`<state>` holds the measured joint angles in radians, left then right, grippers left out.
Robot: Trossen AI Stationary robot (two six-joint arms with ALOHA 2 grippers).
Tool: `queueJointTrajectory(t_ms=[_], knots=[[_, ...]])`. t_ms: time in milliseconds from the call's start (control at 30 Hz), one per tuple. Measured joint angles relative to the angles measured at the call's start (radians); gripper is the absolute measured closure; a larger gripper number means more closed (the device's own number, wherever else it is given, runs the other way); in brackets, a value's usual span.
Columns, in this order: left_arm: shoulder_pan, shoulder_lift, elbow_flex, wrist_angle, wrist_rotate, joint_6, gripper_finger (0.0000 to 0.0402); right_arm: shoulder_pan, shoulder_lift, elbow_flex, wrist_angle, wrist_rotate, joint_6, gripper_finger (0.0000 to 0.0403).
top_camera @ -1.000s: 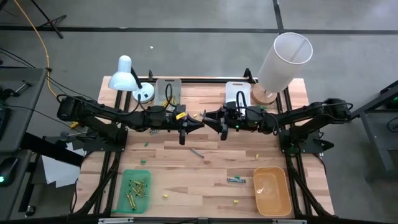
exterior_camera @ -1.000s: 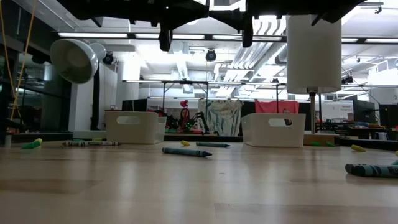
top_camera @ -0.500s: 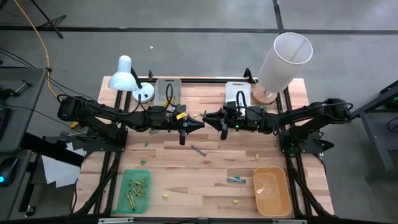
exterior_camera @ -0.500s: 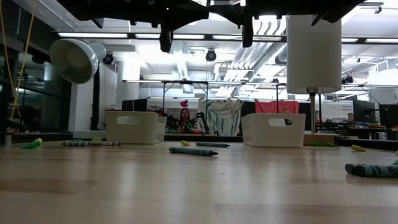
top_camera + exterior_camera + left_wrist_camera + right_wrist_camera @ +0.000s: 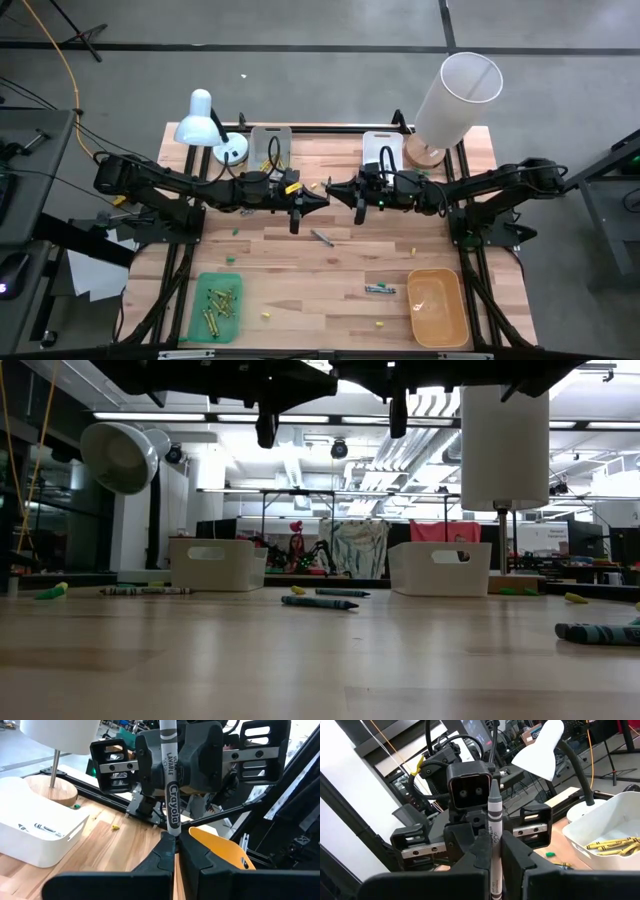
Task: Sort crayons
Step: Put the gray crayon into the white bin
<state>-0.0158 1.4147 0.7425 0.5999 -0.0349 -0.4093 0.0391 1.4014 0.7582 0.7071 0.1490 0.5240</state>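
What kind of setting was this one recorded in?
Most likely a robotics lab or workshop. The wooden table stands on a bare grey floor, the low view shows open ceiling pipework with strip lights and further workbenches behind, and cables trail beside the rig.

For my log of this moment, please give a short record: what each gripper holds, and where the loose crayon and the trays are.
left gripper: shut on grey crayon
right gripper: shut on same grey crayon
loose crayon: flat on table, below the two grippers
green tray: front left, holds crayons
orange tray: front right
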Motion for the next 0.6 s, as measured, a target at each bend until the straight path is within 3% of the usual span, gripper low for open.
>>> queueJointTrajectory(t_ms=[300, 600], knots=[[0.001, -0.005, 0.001, -0.015, -0.001, 0.030, 0.0388, 0.000, 0.000, 0.000, -0.002, -0.001, 0.002, 0.0396], [0.040, -0.107, -0.001, -0.273, -0.004, 0.020, 0.0304, -0.016, -0.096, 0.001, -0.093, -0.008, -0.048, 0.0402]])
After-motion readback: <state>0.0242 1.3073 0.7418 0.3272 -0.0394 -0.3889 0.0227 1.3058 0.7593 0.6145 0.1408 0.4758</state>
